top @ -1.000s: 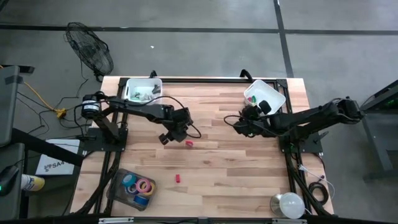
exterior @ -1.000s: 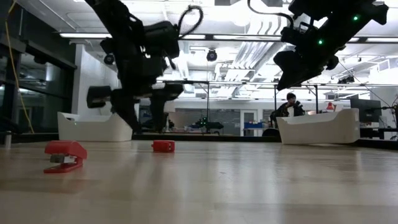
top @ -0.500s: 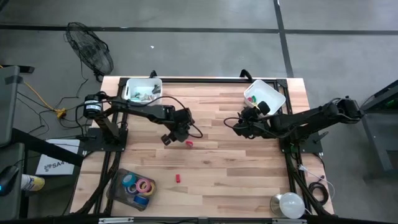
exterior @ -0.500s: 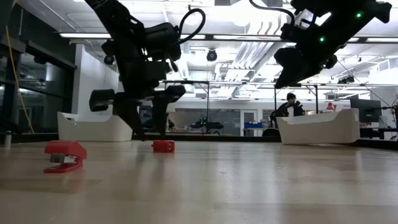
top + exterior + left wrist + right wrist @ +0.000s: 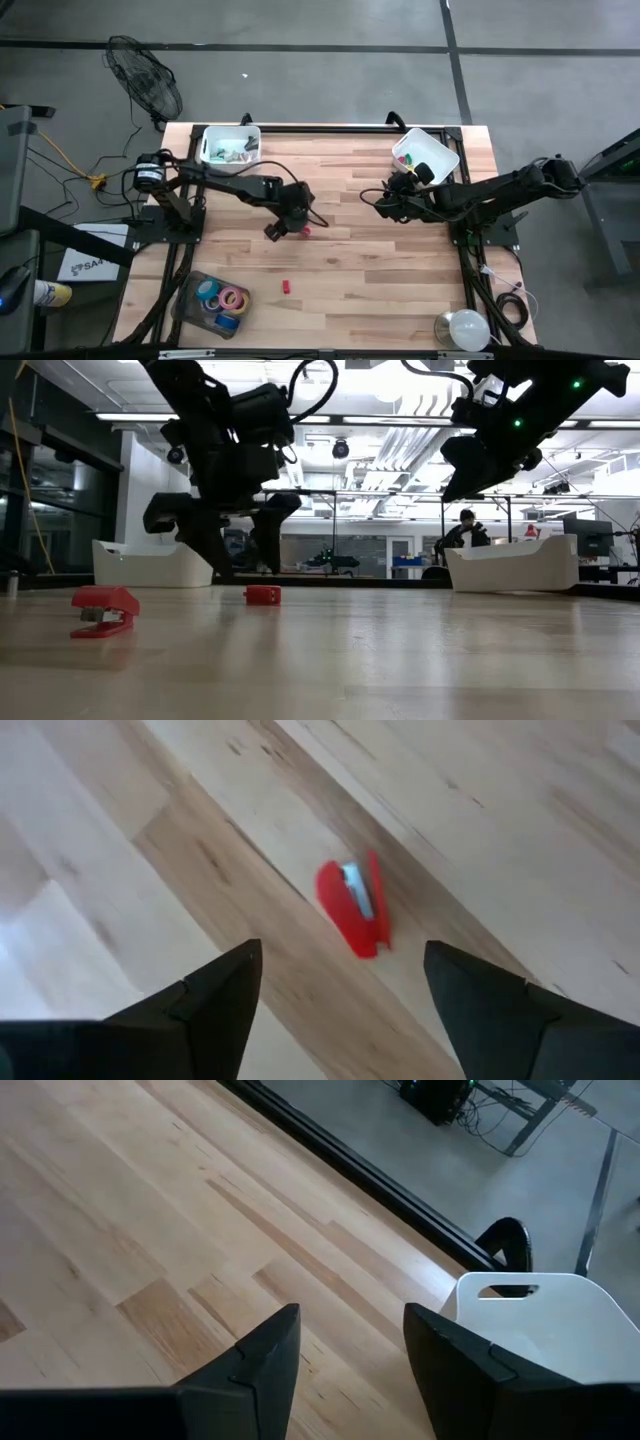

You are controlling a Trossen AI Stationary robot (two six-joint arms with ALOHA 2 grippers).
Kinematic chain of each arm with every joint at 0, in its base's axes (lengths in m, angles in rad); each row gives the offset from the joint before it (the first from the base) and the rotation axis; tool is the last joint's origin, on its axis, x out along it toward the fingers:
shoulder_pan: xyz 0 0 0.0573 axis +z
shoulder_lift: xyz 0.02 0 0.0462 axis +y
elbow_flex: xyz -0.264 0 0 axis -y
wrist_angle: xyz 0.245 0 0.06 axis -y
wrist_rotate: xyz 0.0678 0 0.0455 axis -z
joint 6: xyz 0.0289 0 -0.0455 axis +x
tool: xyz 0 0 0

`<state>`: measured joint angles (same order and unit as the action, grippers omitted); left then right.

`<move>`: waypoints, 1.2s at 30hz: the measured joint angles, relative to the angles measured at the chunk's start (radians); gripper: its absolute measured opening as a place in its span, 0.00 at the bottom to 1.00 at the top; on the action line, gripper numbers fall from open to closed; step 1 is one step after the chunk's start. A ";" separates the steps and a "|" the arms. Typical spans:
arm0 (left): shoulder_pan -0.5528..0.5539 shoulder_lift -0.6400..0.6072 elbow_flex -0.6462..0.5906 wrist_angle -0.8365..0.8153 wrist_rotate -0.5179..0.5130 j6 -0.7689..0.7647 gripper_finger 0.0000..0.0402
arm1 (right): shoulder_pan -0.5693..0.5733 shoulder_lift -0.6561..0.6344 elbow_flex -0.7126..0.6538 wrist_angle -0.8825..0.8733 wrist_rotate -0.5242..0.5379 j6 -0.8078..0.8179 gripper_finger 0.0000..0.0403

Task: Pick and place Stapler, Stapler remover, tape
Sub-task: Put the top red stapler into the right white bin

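Robotics lab: wood worktop (image 5: pixel 350 270) on a black frame over bare concrete floor (image 5: pixel 330 70), two arms bolted on, fan (image 5: pixel 148 85) beside it. Behind: open hall, strip lights (image 5: pixel 330 418), person (image 5: pixel 462 532) at a desk.

The high view looks straight down from well above the worktop (image 5: pixel 380 260), taking in its whole wooden top, both arms and the grey floor around it. The low view sits at worktop (image 5: pixel 400 660) height and looks level across the boards into the room behind, with the arms coming in from above. The left wrist view looks steeply down, close to the boards, past its own two dark fingers (image 5: pixel 200 1005) at a red stapler (image 5: pixel 352 904); that stapler (image 5: pixel 305 229) also shows from above. The right wrist view looks forward over the worktop edge toward a white bin (image 5: pixel 545 1330), shared with the high view (image 5: pixel 428 155).
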<state>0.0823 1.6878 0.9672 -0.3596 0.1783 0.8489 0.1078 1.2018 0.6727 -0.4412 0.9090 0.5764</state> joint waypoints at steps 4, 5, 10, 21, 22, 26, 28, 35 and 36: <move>-0.015 0.000 0.000 0.026 -0.052 -0.026 0.68 | 0.000 0.000 0.000 0.000 -0.002 0.002 0.43; -0.014 0.000 0.000 0.025 -0.053 -0.034 0.68 | 0.000 0.000 0.000 0.000 -0.002 0.002 0.43; -0.011 0.000 0.000 0.014 -0.042 -0.071 0.67 | 0.000 0.000 0.000 0.000 -0.007 0.002 0.43; -0.011 0.078 0.003 0.033 -0.023 -0.132 0.67 | 0.000 0.000 -0.001 0.008 -0.007 0.002 0.43; -0.011 0.078 0.002 0.034 -0.023 -0.139 0.67 | 0.000 0.000 -0.001 0.010 -0.007 0.001 0.43; -0.011 0.078 0.002 0.049 -0.017 -0.155 0.67 | 0.000 0.000 -0.001 0.011 -0.011 0.001 0.43; -0.011 0.076 0.001 0.057 -0.010 -0.174 0.67 | 0.000 0.000 -0.001 0.012 -0.014 0.001 0.43; -0.011 0.077 0.001 0.054 -0.010 -0.248 0.67 | 0.000 0.000 -0.001 0.013 -0.019 0.000 0.43; -0.011 0.077 0.001 0.053 -0.009 -0.255 0.67 | 0.000 0.000 -0.001 0.013 -0.019 0.000 0.43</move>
<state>0.0715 1.7645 0.9680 -0.3062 0.1692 0.5935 0.1074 1.2018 0.6720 -0.4278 0.8902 0.5766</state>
